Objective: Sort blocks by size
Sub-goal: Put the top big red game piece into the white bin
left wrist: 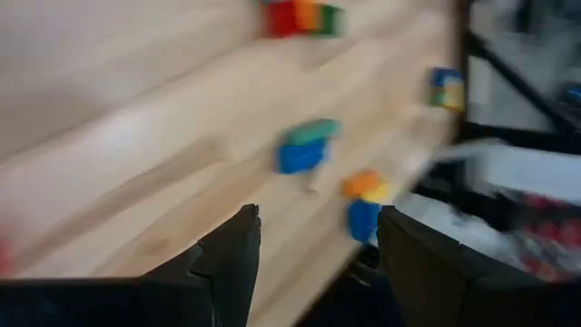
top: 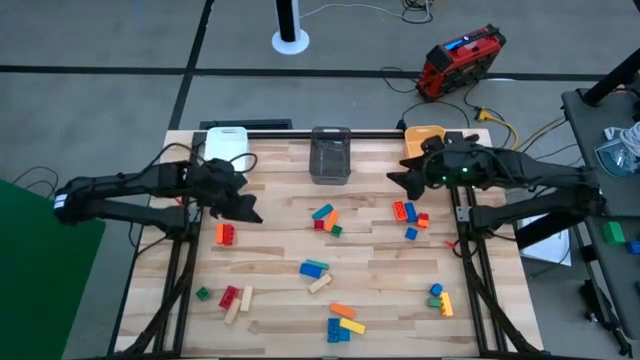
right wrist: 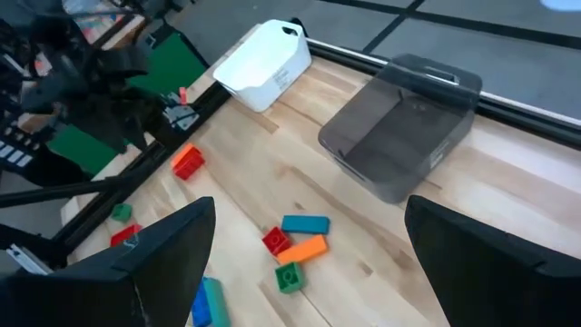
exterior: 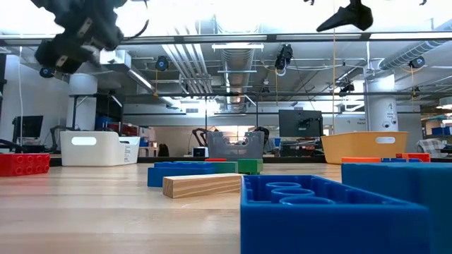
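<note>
The blocks lie scattered on the wooden table [top: 280, 250]. A red, orange, blue and green cluster [top: 325, 220] sits at the centre. An orange-red block [top: 226, 234] lies left, and a blue-green block [top: 314, 268] lies nearer the front. My left gripper [top: 250, 210] hovers open above the table's left part, next to the orange-red block, and its wrist view shows a blue-green block [left wrist: 304, 150] beyond the fingers. My right gripper [top: 398, 182] hovers open at the right, in front of the orange bin [top: 424, 137], and looks over the centre cluster [right wrist: 295, 247]. In the low view both grippers [exterior: 78, 35] [exterior: 346, 17] hang high above the table.
A white bin [top: 226, 143], a grey bin [top: 330, 155] and the orange bin stand along the far edge. More blocks lie at the right [top: 408, 213], front left [top: 229, 297], front centre [top: 343, 322] and front right [top: 438, 298]. Bare wood lies between the clusters.
</note>
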`<action>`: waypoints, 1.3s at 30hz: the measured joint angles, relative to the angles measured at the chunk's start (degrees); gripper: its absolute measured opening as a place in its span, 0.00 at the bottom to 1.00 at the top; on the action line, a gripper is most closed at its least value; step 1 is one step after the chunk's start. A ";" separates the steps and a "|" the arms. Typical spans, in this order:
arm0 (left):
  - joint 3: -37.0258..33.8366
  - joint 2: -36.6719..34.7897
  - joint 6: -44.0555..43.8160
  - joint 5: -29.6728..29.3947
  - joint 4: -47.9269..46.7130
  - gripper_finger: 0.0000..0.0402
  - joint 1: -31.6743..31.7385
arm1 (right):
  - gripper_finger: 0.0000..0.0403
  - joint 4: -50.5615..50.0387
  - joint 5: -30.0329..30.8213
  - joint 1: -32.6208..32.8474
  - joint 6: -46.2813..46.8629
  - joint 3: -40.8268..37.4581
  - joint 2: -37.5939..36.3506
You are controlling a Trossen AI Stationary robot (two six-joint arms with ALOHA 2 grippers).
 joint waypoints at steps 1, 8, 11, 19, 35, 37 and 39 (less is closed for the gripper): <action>0.00 0.55 -1.29 -1.89 -2.63 0.49 0.02 | 0.87 -0.02 0.00 -0.01 -0.28 0.60 0.72; -0.13 6.01 -7.39 -2.92 -21.32 0.46 0.02 | 0.87 -0.03 0.01 0.00 -1.43 3.18 5.01; -0.11 8.00 -5.58 -4.29 -20.60 0.46 0.06 | 0.87 -0.08 0.01 0.00 -1.43 3.58 6.65; -0.11 14.22 0.05 -7.69 -20.67 0.46 0.06 | 0.87 0.03 -0.11 0.00 -1.43 4.24 10.65; -4.02 21.49 3.72 -11.99 -20.08 0.46 0.04 | 0.87 -0.08 -0.42 0.02 -1.91 4.66 9.93; -4.33 20.96 3.68 -12.04 -19.61 0.46 0.04 | 0.87 -0.08 -0.42 0.02 -2.19 4.66 9.02; -4.66 20.79 3.63 -12.06 -19.30 0.46 0.00 | 0.87 -0.08 -0.39 0.02 -2.68 4.66 8.16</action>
